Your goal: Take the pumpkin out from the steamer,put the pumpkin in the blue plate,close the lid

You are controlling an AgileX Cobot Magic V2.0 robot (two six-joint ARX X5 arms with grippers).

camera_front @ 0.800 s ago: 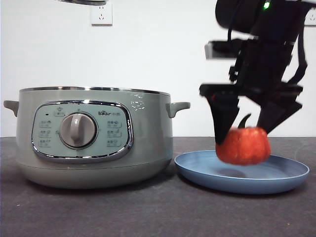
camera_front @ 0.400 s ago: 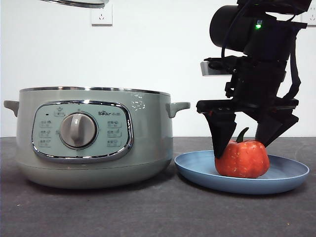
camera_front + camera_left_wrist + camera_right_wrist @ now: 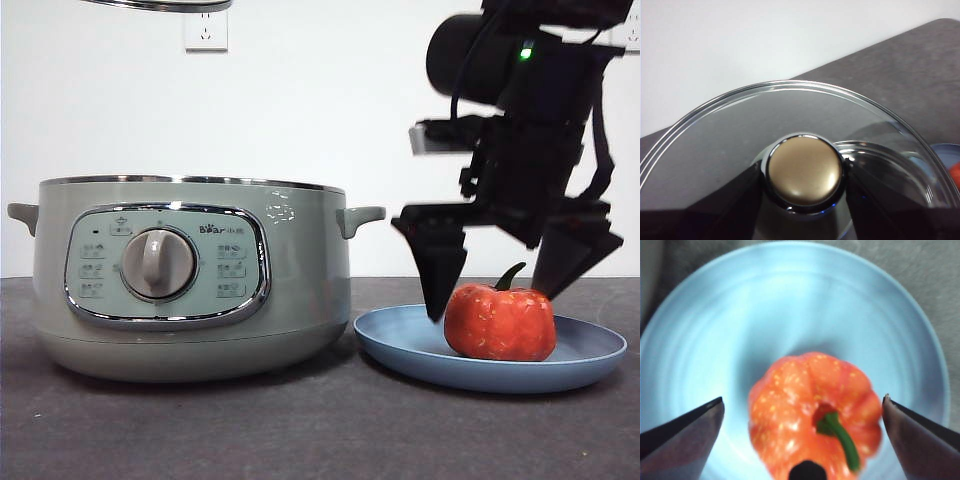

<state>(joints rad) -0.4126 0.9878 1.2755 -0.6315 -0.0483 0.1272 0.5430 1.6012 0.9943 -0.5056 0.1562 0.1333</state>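
pumpkin (image 3: pixel 499 322) sits in the blue plate (image 3: pixel 580 362), my right claw (image 3: pixel 510 270) is wide open and empty, left claw (image 3: pixel 805 200) clamps the lid (image 3: pixel 730 135) knob, steamer (image 3: pixel 190 275) needs covering next

Front view: low camera, near surface (image 3: pixel 200 430) height, looking level across it toward a white wall. Close range; steamer (image 3: pixel 190 275) and blue plate (image 3: pixel 400 350) stand large, side by side.

Left wrist view: camera looks down past its own fingers onto the lid (image 3: pixel 790 130) at very close range; lid fills most of the picture, dark surface and wall beyond.

Right wrist view: camera points almost straight down, close over the blue plate, pumpkin (image 3: pixel 815 410) centred between its fingers.

Shared: front and right wrist views both take in plate and pumpkin; front view catches the lid's rim at its top edge.
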